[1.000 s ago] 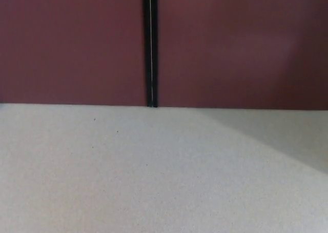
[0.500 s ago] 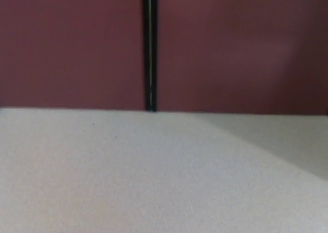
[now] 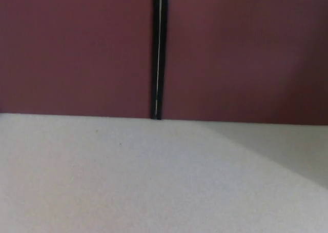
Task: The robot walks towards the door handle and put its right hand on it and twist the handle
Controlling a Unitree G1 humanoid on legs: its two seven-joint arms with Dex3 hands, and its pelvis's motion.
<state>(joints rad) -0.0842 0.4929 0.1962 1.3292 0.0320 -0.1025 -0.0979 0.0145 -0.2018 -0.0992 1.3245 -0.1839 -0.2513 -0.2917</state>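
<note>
The head view looks down at a pale speckled floor [image 3: 128,181] filling the near half of the scene; beyond it rise two dark red door panels [image 3: 77,53], split by a thin black vertical gap [image 3: 158,53] with a bright line down its middle; a soft shadow [image 3: 287,146] lies across the floor at the far right. Neither robot hand shows, so whether the fingers are apart or together cannot be told; the door handle is not visible either, presumably higher than this view reaches. The step in hand looks like the approach; next, the robot likely needs to close in and raise its right hand.
</note>
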